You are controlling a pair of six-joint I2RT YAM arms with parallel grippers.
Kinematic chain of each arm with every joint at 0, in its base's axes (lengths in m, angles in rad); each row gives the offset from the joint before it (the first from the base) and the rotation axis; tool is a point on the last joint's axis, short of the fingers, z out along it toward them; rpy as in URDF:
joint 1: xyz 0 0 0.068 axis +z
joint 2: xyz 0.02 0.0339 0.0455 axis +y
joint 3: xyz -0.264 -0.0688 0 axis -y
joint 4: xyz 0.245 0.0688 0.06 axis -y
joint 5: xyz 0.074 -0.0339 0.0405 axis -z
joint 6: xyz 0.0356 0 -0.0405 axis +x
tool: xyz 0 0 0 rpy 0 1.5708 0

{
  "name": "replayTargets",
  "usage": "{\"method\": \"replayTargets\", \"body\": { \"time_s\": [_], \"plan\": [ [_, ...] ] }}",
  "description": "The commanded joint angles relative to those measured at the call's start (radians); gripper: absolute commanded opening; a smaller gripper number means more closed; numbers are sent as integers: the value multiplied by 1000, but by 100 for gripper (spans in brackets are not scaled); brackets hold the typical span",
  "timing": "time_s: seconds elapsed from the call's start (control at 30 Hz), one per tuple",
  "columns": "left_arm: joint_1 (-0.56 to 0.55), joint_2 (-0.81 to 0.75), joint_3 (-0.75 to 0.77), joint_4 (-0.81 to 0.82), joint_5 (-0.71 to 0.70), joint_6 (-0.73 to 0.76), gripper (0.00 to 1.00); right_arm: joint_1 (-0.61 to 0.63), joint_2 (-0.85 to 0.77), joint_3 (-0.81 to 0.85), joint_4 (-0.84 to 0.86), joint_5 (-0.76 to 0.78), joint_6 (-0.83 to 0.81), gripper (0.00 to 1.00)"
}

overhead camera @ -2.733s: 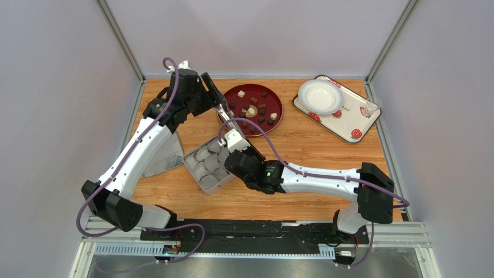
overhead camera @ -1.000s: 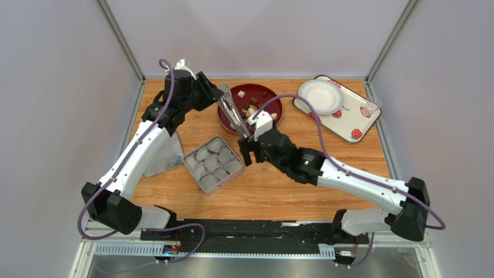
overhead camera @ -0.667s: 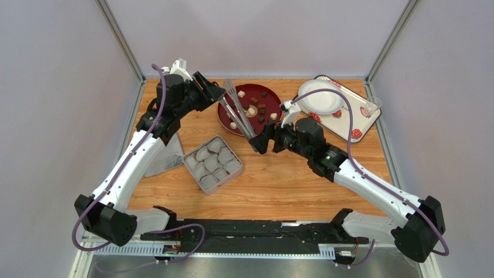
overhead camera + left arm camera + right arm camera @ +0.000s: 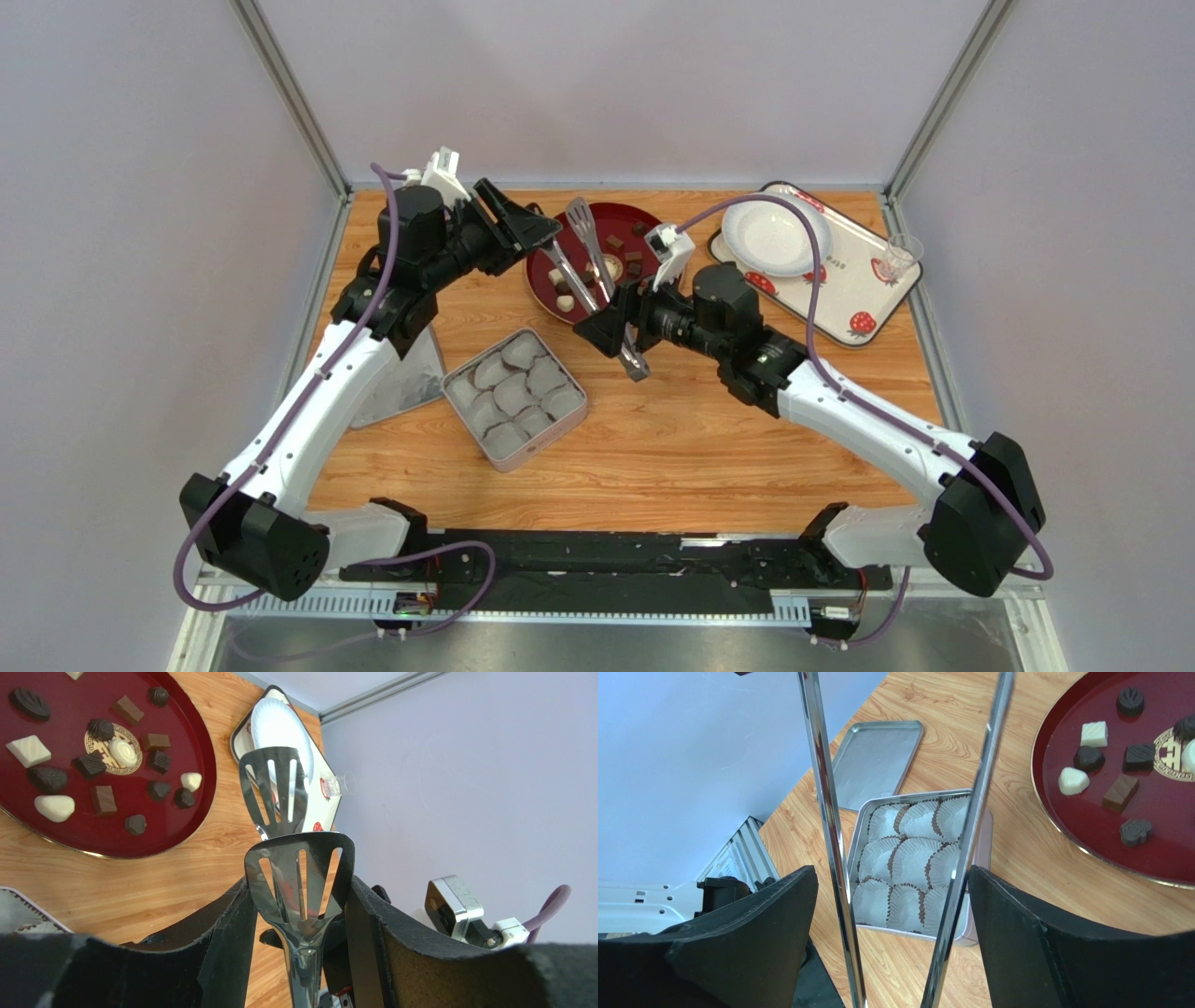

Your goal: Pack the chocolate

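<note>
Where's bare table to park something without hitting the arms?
Two bare wood patches: the near strip between the tin and the right arm, and the right-hand wedge between that arm and the tray. Crowded: between the red plate and the tin, where the left arm and right arm meet at the tongs.

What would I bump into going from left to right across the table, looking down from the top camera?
Silver lid → tin of paper cups → red plate with the chocolate → white plate → little clear cup.
</note>
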Motion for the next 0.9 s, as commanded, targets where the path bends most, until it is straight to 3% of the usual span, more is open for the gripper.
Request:
{"method": "replayTargets", "body": {
  "time_s": [0.0, 0.37, 0.87],
  "plan": [
    [-3, -20, 18, 35, 23, -3, 32, -6, 34, 86, 29, -24, -51, 79],
    [-14, -14, 38, 28, 5, 23, 33, -6, 71, 122, 12, -66, -55, 65],
    [-37, -30, 12, 55, -56, -2, 33, 5, 125, 156, -7, -58, -37, 63]
  ]
}}
